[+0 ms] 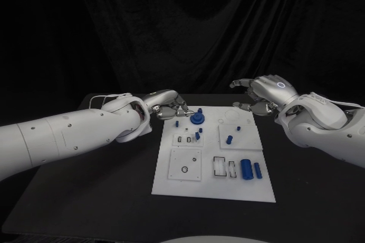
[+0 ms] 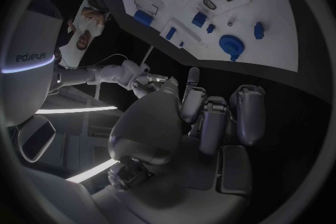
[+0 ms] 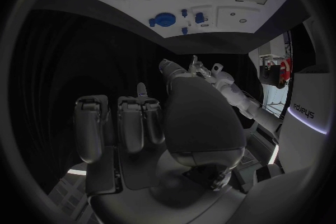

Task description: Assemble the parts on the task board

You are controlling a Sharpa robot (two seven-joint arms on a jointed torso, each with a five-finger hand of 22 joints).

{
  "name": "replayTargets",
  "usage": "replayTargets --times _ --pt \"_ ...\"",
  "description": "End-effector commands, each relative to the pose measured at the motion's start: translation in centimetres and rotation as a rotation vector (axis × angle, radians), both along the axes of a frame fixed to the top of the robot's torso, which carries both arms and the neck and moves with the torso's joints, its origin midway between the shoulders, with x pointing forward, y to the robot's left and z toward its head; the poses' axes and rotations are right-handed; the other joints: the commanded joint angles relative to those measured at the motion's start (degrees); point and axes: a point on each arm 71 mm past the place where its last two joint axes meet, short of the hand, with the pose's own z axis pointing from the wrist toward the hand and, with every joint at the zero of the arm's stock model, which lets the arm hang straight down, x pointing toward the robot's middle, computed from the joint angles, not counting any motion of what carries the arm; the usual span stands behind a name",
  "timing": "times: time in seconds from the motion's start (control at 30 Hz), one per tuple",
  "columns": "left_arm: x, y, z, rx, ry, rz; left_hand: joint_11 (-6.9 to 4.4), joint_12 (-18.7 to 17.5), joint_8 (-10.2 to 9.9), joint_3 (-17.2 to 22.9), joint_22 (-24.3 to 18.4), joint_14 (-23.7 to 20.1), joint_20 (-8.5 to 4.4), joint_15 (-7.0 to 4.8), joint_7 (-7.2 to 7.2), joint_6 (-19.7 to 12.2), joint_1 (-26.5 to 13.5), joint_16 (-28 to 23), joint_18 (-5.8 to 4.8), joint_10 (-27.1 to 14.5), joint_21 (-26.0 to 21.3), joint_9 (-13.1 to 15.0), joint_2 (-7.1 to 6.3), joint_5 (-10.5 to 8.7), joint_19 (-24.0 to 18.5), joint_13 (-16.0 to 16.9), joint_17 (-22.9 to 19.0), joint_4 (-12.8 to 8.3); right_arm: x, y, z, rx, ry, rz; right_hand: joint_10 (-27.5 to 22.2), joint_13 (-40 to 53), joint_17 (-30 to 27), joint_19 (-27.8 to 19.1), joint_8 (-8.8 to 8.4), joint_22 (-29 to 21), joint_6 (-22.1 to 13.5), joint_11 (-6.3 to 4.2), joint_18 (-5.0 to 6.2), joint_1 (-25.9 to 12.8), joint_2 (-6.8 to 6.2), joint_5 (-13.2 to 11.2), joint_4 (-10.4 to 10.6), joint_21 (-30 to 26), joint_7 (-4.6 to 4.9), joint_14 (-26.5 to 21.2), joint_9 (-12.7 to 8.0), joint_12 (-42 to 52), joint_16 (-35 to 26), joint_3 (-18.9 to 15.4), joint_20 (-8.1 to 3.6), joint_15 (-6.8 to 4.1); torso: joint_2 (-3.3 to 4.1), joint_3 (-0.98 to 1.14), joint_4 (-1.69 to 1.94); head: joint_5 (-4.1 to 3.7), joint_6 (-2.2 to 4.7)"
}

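On the task board (image 1: 215, 187) blue parts (image 1: 247, 168) lie; left hand (image 1: 169, 106) and right hand (image 1: 262, 93) hover at its far corners, fingers curled, holding nothing.

Both arms are smooth white shells dotted with small dark screws, the left arm (image 1: 68, 135) carrying a thin white cable loop near its wrist. Each ends in a silver metal hand: the left hand (image 1: 169, 105) has dark-jointed fingers, and the right hand (image 1: 265, 91) bears a small glowing ring on its back

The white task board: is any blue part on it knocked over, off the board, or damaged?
Nothing stands out. The white task board lies flat on the black table, and the small blue parts, among them the round blue piece and the large blue cylinder, all sit on it. No damage is visible. Both hands hover at its far end, holding nothing.
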Motion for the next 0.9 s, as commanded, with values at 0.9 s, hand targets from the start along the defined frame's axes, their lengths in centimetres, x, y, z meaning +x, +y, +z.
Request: replayTargets --times 0.9 --pt "-0.3 -5.6 -2.6 0.490 0.259 0.265 -8.73 13.8 15.4 -0.6 10.1 5.8 -4.09 -4.86 -4.58 -1.7 -12.5 0.1 -2.29 10.6 3.6 29.8 -0.76 1.37 7.8 19.6 15.0 0.6 0.5 -0.6 -0.5 -0.049 0.061 -0.058 6.0 15.1 15.1 5.8 1.03 15.1 1.7 -0.19 -0.45 0.4 0.35 -0.1 -0.4 0.2 -0.07 5.9 0.4 0.1 0.2 0.2 -0.08 -0.11 0.74 1.02 -1.55 1.89 -4.36"
